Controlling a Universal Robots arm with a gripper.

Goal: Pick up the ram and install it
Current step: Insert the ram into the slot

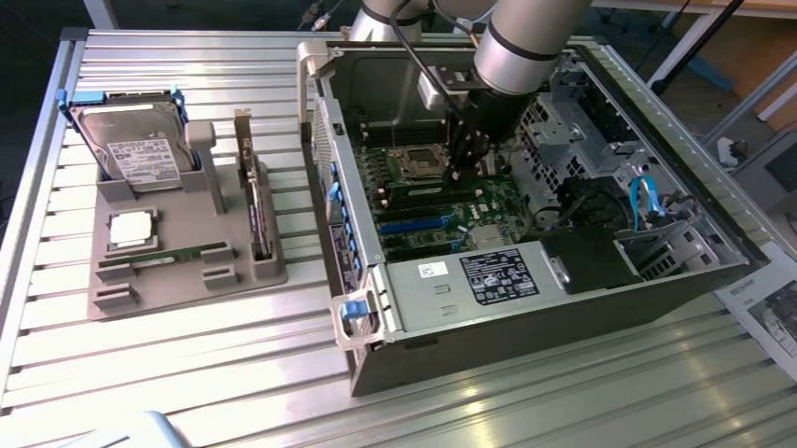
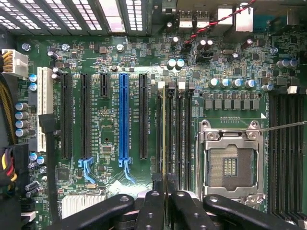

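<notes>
Fingers (image 2: 151, 211) of the gripper (image 2: 166, 196) are clamping the ram (image 2: 164, 134), pinching it by its upper edge. The ram is standing on edge and pointing straight down at the bank of memory slots (image 2: 178, 129). It is lining up along their length, just beside the socket (image 2: 230, 165). Whether it is fully seated cannot be told. On the other side of the bank, the blue slot (image 2: 123, 115) and its black neighbours are running parallel to the ram across the board (image 2: 110, 62).

In the exterior view, the gripper (image 1: 468, 154) is reaching down from the arm (image 1: 524, 42) into the open case (image 1: 498, 327), hanging over the middle of the board. The case is lying on its side on the table (image 1: 498, 401).

Well apart from the case, toward the exterior view's left, the tray (image 1: 187, 280) is sitting on the table. The tray is carrying a second stick (image 1: 174, 254) standing on its long edge in slotted holders, a chip (image 1: 131, 229) just behind it, a drive (image 1: 137, 149) propped upright at the far end, and a card (image 1: 256, 205) standing on edge along the side nearest the case.
</notes>
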